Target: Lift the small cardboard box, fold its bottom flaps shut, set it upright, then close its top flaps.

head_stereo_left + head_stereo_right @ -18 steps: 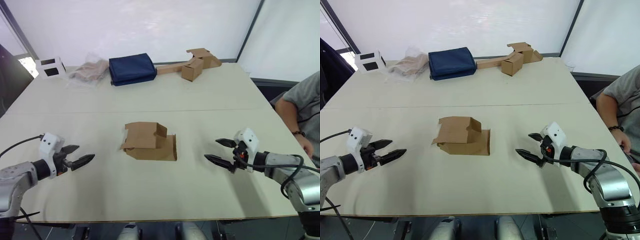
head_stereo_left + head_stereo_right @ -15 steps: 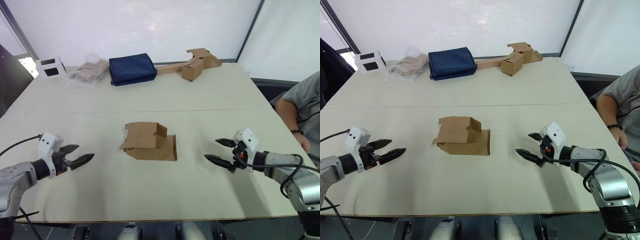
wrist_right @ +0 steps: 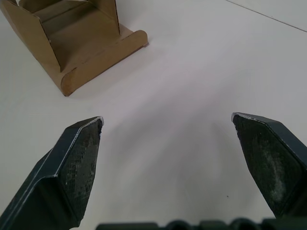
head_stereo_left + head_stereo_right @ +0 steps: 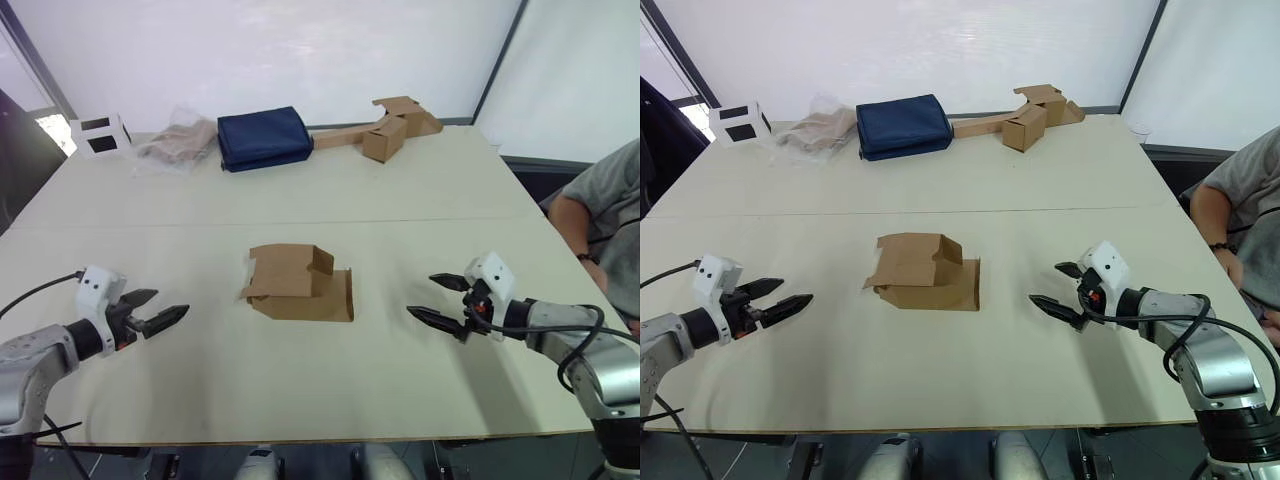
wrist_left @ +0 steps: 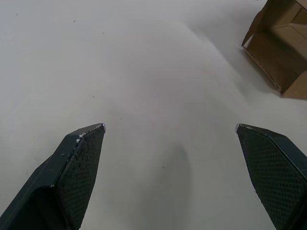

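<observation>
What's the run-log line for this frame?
phase: pre-grasp | small cardboard box: on its side mid-table, flaps open, untouched | left gripper: open, left of box | right gripper: open, right of box

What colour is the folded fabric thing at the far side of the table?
Dark navy blue; the folded fabric bundle shows best in the right eye view.

The small cardboard box (image 4: 298, 283) is matt brown corrugated card, and the bench (image 4: 330, 190) under it is smooth, pale and matt. At the bench's 11 o'clock lie a navy cloth bundle (image 4: 264, 138) and a crinkled clear plastic bag (image 4: 180, 141). The fingers (image 5: 79, 158) of the left gripper (image 5: 170, 128) are black with a fine cross-hatched texture on their pads.
</observation>
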Robot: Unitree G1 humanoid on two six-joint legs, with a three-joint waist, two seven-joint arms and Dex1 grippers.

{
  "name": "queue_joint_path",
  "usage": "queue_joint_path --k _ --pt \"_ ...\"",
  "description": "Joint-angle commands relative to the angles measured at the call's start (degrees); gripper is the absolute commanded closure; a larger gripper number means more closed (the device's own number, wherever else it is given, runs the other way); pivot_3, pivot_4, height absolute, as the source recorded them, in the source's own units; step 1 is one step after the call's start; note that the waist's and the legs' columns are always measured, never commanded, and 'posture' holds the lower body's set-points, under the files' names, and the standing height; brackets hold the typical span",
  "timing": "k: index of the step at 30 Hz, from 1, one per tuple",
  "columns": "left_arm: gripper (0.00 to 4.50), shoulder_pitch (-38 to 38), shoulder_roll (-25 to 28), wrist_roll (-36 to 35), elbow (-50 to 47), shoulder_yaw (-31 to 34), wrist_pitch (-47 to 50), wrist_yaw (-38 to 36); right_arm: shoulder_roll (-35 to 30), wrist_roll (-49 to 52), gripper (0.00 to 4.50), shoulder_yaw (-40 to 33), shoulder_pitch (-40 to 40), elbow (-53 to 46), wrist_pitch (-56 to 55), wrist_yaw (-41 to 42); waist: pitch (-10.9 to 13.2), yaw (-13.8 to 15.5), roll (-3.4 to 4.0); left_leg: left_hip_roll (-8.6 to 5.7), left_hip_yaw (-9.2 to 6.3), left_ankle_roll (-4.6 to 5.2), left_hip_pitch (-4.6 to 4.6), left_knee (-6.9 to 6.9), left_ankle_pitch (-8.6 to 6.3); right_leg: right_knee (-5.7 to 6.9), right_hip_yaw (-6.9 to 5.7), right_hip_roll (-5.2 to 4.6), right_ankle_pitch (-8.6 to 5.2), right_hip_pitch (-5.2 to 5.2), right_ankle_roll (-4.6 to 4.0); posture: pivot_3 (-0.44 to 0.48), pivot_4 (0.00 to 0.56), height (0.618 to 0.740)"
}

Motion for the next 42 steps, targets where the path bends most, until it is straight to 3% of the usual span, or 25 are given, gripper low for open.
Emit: queue_joint_path --k 1,9,14,17,24,29,35,42 --pt "0.00 -1.79 0.70 0.22 0.25 0.79 -0.13 0.99 0.25 0.81 0.05 -1.07 -1.24 -0.90 -0.40 -0.09 0.00 0.06 0.00 0.00 -0.01 0.00 0.00 0.01 0.00 0.01 -0.01 0.00 0.00 0.00 0.00 0.000 0.150 0.740" --pt "0.00 -6.61 1.09 -5.66 3.73 1.83 6.90 -2.74 -1.24 0.89 0.05 -0.39 -1.95 -2.17 0.78 1.55 -0.01 0.11 0.00 0.00 -0.03 0.00 0.01 0.05 0.00 0.07 -0.05 0.00 0.00 0.02 0.00 0.000 0.150 0.740" --pt "0.00 -15.68 3.20 -18.28 14.12 0.32 28.20 -13.63 -2.13 5.48 0.05 -0.35 -3.62 -8.32 6.16 3.12 0.00 -0.13 0.00 -0.02 -0.03 0.01 0.02 0.05 0.00 0.08 -0.05 0.03 0.00 0.04 0.01 0.000 0.150 0.740" --pt "0.00 -20.82 3.85 -16.04 21.10 -6.07 30.08 -20.40 -2.04 9.54 0.05 0.65 -5.47 -14.06 10.78 2.84 -0.02 -0.18 0.02 -0.01 -0.07 0.01 0.03 0.09 -0.01 0.20 -0.09 0.08 -0.01 0.02 0.00 0.000 0.150 0.740" --pt "0.00 -38.27 -1.67 -9.88 39.08 -15.48 32.43 -24.56 -0.99 15.74 0.05 0.97 -7.49 -25.17 18.71 -3.13 -0.03 0.27 -0.04 -0.06 -0.17 0.00 -0.02 0.16 0.00 0.19 -0.16 0.04 -0.02 0.04 -0.01 0.000 0.150 0.740" --pt "0.00 -44.05 -4.32 -4.34 44.39 -23.54 31.57 -31.14 -1.95 21.73 0.05 -0.35 -6.76 -30.92 23.86 -6.42 -0.05 -0.30 -0.07 -0.07 -0.19 0.01 -0.05 0.13 0.00 0.14 -0.16 0.05 -0.02 0.01 0.00 0.000 0.150 0.740" --pt "0.00 -50.69 -8.23 1.24 52.87 -26.57 26.74 -35.71 -2.44 24.74 0.05 -0.98 -6.10 -33.78 25.78 -10.13 -0.05 -0.18 -0.07 -0.05 -0.19 0.01 -0.04 0.13 0.00 0.21 -0.16 0.08 -0.02 -0.03 -0.01 0.000 0.150 0.740" --pt "0.00 -57.51 -13.58 5.86 61.29 -25.90 21.91 -37.95 -3.19 27.25 0.05 -2.74 -2.98 -35.77 26.28 -13.58 -0.04 -0.04 -0.10 -0.10 -0.20 0.01 -0.08 0.17 0.00 0.17 -0.17 0.03 -0.02 0.01 0.00 0.000 0.150 0.740"
